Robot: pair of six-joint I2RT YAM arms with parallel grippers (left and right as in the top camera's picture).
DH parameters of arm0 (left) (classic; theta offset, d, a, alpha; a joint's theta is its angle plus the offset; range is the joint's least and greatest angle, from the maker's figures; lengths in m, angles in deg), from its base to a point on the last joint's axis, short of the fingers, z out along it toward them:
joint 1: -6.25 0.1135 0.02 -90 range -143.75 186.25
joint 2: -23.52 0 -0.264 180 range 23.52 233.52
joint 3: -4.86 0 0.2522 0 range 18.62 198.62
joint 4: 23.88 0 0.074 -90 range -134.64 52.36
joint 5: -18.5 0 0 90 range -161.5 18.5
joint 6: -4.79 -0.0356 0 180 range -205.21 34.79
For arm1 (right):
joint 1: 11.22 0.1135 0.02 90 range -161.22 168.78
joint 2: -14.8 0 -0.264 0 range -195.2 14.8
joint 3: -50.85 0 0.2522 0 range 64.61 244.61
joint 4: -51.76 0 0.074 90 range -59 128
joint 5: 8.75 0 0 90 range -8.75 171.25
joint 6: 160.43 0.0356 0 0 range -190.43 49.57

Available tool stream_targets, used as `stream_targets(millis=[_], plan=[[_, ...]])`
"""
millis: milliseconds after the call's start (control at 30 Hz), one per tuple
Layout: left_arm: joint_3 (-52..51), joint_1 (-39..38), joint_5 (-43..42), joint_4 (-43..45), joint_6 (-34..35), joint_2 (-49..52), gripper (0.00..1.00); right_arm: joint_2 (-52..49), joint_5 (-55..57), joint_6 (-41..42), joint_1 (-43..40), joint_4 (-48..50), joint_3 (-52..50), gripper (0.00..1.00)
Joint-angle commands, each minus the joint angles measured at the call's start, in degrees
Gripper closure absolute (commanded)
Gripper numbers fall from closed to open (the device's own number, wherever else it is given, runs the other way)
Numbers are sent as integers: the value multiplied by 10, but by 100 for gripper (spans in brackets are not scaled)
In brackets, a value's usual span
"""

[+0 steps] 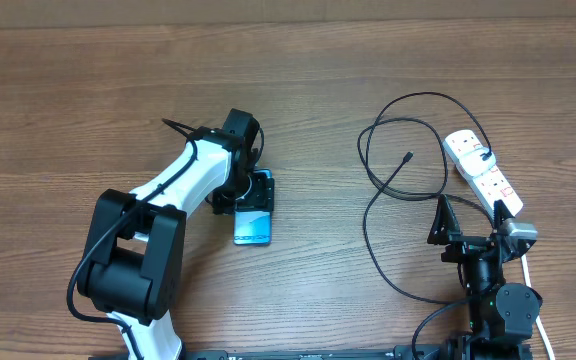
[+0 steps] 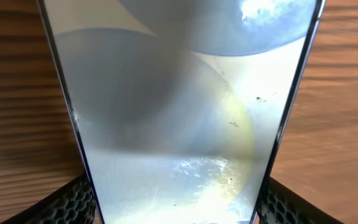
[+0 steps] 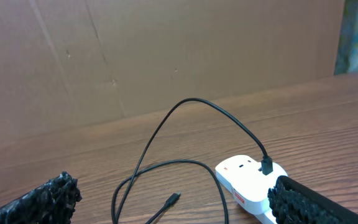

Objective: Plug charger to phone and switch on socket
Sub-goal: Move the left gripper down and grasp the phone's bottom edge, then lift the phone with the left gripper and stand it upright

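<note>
Black charger in white socket

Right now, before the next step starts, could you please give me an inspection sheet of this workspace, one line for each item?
Surface: wooden table, brown grain.
Job's things: phone flat, screen up, left of centre; socket at the right; charger between them.
Clutter: nothing seen.
Grippers: left gripper closed on the phone's long edges; right gripper open, empty, near the socket.
Cables: charger in loose loops, one end plugged into the socket, connector tip free on the table, not in the phone.
Surroundings: brown board wall behind the table.
</note>
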Motion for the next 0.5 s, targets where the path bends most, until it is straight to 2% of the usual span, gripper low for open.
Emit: stream_targets(millis=[0,100,167,467], plan=[[24,-4,-151,-11,5,22,40,4,-1,-2,3,3,-6,0],[36,-4,-208,-17,5,22,40,4,-1,-2,3,3,-6,0],[38,-3,-302,-19,5,22,40,4,-1,-2,3,3,-6,0],[38,12,-566,-19,26,22,39,4,-1,-2,3,3,-6,0]])
